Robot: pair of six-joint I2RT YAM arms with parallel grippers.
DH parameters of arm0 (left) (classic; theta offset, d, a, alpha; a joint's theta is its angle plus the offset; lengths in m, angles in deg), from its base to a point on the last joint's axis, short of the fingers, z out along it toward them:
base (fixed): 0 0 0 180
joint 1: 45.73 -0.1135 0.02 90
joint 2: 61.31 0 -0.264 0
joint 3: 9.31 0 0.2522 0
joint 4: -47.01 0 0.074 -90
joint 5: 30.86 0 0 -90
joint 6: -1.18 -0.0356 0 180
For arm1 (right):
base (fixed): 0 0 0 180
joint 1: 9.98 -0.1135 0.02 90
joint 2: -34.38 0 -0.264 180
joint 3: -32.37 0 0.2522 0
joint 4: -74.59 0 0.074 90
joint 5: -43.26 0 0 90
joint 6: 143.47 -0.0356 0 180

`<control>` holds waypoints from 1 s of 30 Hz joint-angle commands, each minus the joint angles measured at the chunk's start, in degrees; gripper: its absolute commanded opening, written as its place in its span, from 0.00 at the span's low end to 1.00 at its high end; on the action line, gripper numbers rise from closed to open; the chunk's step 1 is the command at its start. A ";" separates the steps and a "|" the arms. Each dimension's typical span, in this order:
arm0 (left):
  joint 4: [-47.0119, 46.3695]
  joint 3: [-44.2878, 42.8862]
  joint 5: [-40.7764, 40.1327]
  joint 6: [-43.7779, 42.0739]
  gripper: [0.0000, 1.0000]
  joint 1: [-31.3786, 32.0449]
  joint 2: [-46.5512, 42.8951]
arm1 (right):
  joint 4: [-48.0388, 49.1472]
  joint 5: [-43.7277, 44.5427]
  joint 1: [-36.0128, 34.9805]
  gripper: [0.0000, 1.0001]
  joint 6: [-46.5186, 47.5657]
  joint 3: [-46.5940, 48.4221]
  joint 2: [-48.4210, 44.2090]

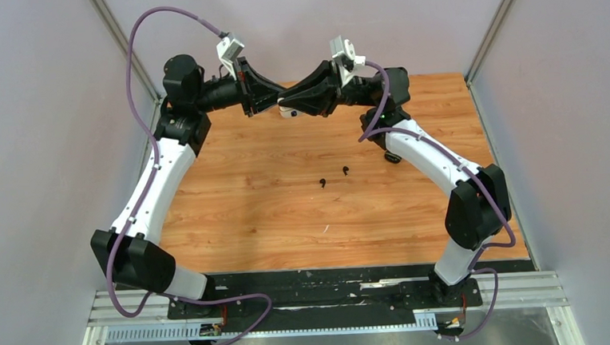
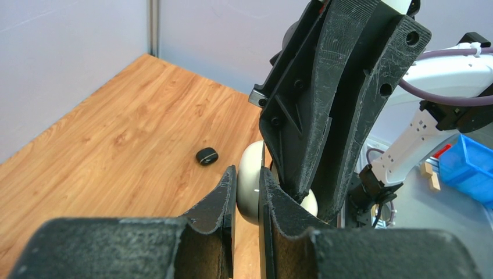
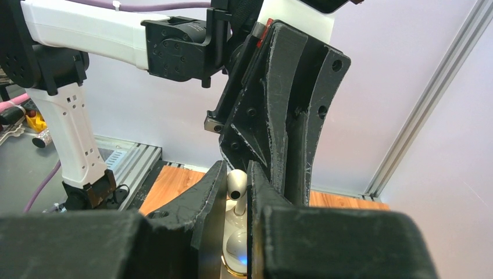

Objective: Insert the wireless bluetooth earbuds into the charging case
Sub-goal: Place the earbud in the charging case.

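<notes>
My left gripper (image 2: 248, 180) is shut on the white charging case (image 2: 251, 195), held above the back of the table (image 1: 288, 111). My right gripper (image 3: 236, 174) meets it from the other side and is shut on a white earbud (image 3: 235, 181). The earbud's stem points down into the open case (image 3: 235, 264). A second white rounded piece (image 3: 234, 247) sits lower in the case beside a blue light. Two black earbuds (image 1: 322, 183) (image 1: 345, 170) lie loose on the wood mid-table. In the top view the grippers (image 1: 269, 103) (image 1: 301, 101) touch nose to nose.
A small black rounded case (image 2: 206, 155) lies on the table beyond the left fingers, by the right arm's wrist. A pale scrap (image 1: 326, 229) lies nearer the front. Grey walls close in the left, right and back.
</notes>
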 commanded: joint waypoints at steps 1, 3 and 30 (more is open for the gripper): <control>-2.52 -2.84 0.80 1.02 0.00 -0.43 -0.87 | -0.28 -0.32 -0.26 0.06 0.76 -0.95 -1.71; -2.60 -2.93 0.79 1.03 0.00 -0.54 -0.79 | -0.48 -0.44 -0.25 0.07 0.84 -1.14 -1.92; -3.22 -1.44 0.61 1.03 0.00 -0.89 -1.29 | -7.06 1.13 0.18 0.25 5.07 -0.75 -4.51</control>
